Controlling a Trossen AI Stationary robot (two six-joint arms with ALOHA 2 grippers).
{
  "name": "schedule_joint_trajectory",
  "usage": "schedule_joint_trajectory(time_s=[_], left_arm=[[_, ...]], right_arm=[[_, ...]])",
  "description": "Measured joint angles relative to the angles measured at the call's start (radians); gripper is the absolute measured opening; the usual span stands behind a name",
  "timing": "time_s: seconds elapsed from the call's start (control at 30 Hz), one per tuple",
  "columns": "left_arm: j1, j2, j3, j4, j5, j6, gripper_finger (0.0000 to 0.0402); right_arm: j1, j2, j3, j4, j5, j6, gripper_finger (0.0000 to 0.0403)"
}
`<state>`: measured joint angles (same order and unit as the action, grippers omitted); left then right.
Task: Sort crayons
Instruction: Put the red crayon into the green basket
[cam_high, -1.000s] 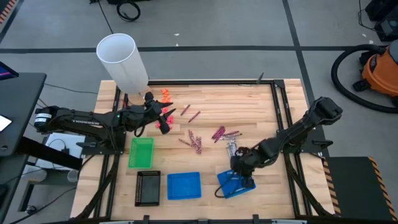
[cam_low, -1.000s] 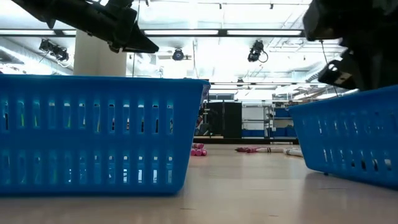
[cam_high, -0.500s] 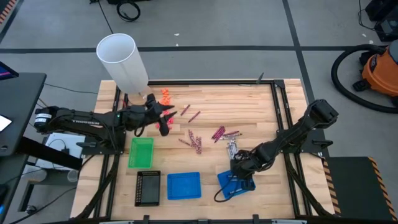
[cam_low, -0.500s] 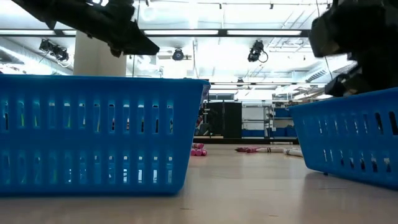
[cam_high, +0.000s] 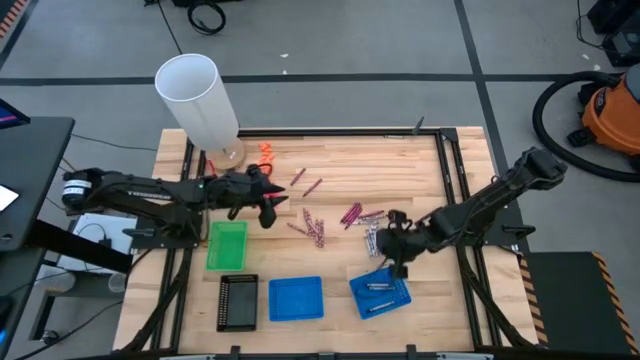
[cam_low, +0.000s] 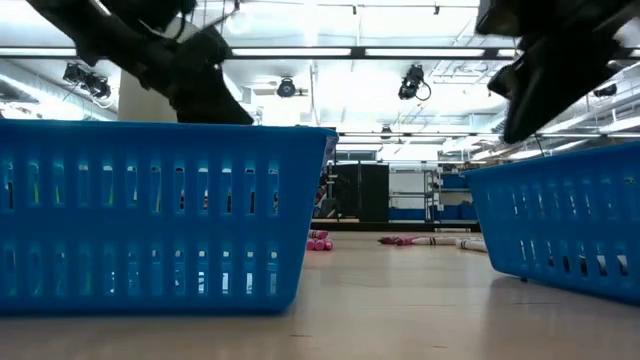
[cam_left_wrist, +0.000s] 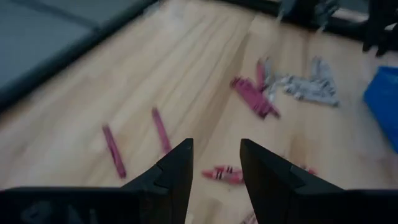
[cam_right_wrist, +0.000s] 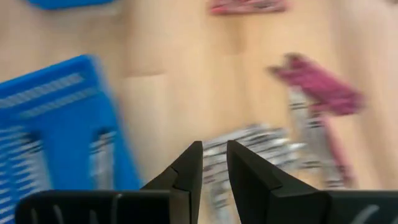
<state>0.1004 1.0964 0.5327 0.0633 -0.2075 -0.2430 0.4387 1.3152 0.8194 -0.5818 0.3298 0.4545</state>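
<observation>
Along the table's near edge we saw three small slotted plastic trays: a black one, a blue one, and a tilted blue one with a few grey crayons lying in it. A green tray sat just behind the black one, toward the left edge. The tabletop was pale wood planking inside a dark metal frame.

The right gripper hung just behind the tilted blue tray, its dark fingers standing narrowly apart and holding nothing. The silvery grey heap lay just beside it, toward the table's middle. Maroon sticks lay just beyond that, and brownish-red ones at mid-table.

The left gripper hovered behind the green tray, jaws open and empty, with two loose sticks farther back on the bare wood. A smooth white tube stood at the far left corner, orange bits beside it.
</observation>
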Motion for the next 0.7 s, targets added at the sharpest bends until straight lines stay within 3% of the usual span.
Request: schedule_joint_trajectory(time_s=[0.17,0.37,0.7], left_arm=[[0.050,0.148,0.082,-0.080,0.016,-0.018,0.0142],[0.157,0.328,0.197,-0.127,0.013,-0.004,0.0142],[0.285,0.591,0.342,-0.127,0.050,0.061,0.0142]], right_arm=[[-0.079,-0.041,-0.091,0.161,0.076,-0.084,0.0083],[-0.134,-0.039,-0.174,0.416,0.073,-0.196,0.0083],[-0.143,-0.035,-0.228,0.528,0.072,-0.245,0.0083]])
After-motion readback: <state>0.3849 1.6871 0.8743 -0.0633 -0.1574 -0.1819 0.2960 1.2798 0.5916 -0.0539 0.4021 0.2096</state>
